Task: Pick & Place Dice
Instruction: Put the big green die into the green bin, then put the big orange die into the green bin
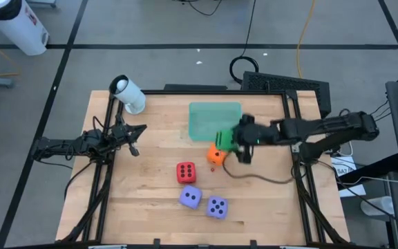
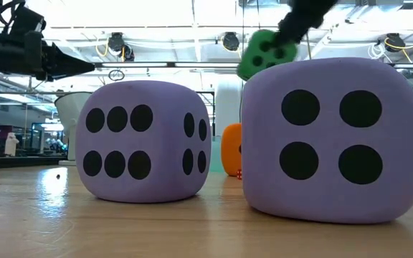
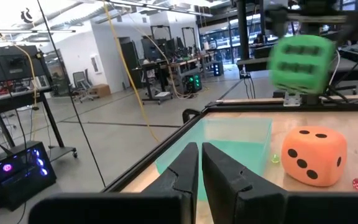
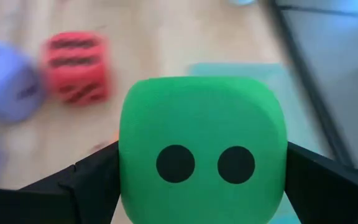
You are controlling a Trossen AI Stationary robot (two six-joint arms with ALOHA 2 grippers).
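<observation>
My right gripper (image 1: 231,140) is shut on the green die (image 1: 226,140), which hangs in the air above the table, just beside the flat translucent green square (image 1: 209,119). The orange die (image 1: 215,156) sits on the wood right below it. The red die (image 1: 186,172) and the two lavender dice (image 1: 191,197) (image 1: 217,207) rest on the table nearer the front edge. My left gripper (image 1: 135,138) waits shut at the table's left side, touching nothing. My right gripper pinches the green die (image 4: 202,149) between its two fingers (image 4: 95,180), one on each opposite side face. The fingers come in slanting down from the table's right. The die is lifted clear of the table, its two-pip face toward the wrist camera.
A white cylinder (image 1: 128,94) lies at the table's far left corner. A dark cable (image 1: 261,178) hangs from my right arm above the wood near the right rail. Black frame rails (image 1: 104,187) run along both sides. The two lavender dice (image 2: 145,140) fill the low view.
</observation>
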